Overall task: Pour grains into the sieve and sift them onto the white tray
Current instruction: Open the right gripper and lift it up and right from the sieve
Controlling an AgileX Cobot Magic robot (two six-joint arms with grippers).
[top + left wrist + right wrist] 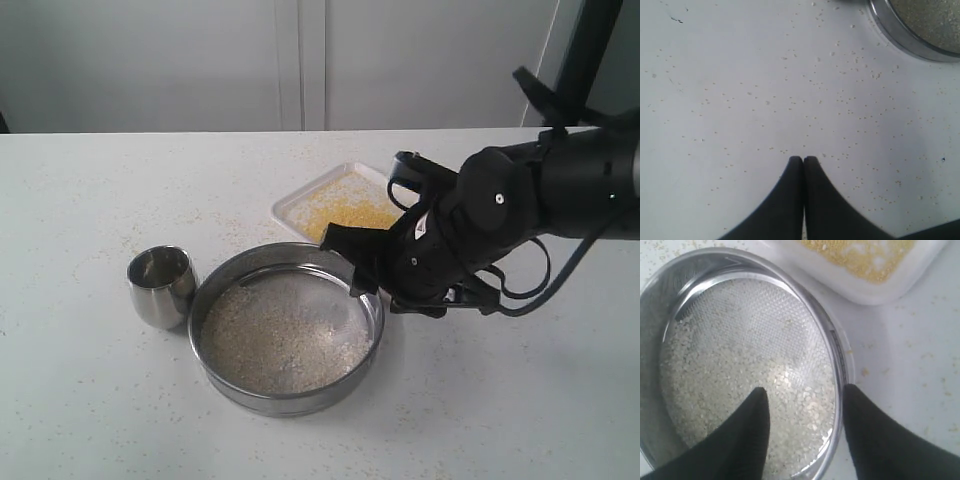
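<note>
Nearest the exterior camera, the sieve (290, 402) sits flat on the white worktop (100, 400), a wide shallow ring of shiny steel with a grey mesh floor. A thin bed of pale beige grains (280, 340) lies inside it. In the right wrist view the sieve (837, 355) shows this coarse layer (740, 370) thinning toward one side, where the mesh is almost bare.

Just beside the sieve, on the left of the exterior view, a small rounded steel cup (160, 285) stands upright, close to the rim wall; whether the two touch cannot be told.

On the sieve's right side, the right end effector (350, 265) reaches down from its black arm (560, 180). Seen from its own wrist, the right end effector (805, 389) has its jaws spread wide. One finger hangs over the grains inside and the other sits just outside the wall, so the rim passes between them without being clamped.

Behind the sieve lies the white tray (305, 190), flat on the worktop, holding a spread of finer yellow-golden grains (350, 210). From the right wrist, the tray (860, 290) lies close to the sieve but apart from it.

The left end effector (803, 159) appears only in the left wrist view. Its two dark fingers are pressed together with nothing between them, over bare worktop dotted with stray specks (840, 95), and an arc of the sieve (910, 44) shows at the picture's corner
</note>
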